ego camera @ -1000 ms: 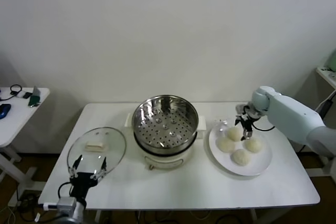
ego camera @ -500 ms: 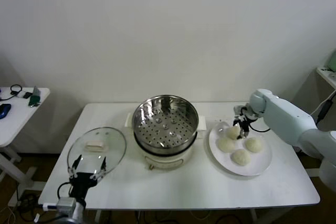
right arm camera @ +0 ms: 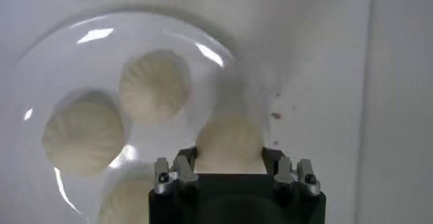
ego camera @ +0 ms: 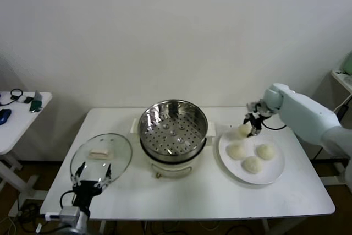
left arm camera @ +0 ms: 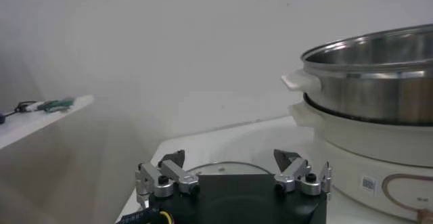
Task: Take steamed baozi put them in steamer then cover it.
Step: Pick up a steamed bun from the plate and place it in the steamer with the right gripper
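Observation:
The steamer stands open at the table's middle, its perforated tray bare. To its right, three steamed baozi lie on a white plate. My right gripper is shut on a fourth baozi, held well above the plate's back-left rim. The right wrist view shows that baozi squeezed in the right gripper, with the other baozi on the plate below. My left gripper waits open at the front left, by the glass lid.
In the left wrist view the left gripper hangs low over the table, facing the back wall. A small side table with loose items stands beyond the main table's left edge. A shelf edge shows at far right.
The right gripper has shut on the back-left baozi and lifted it well clear of the plate. The left arm has not moved.

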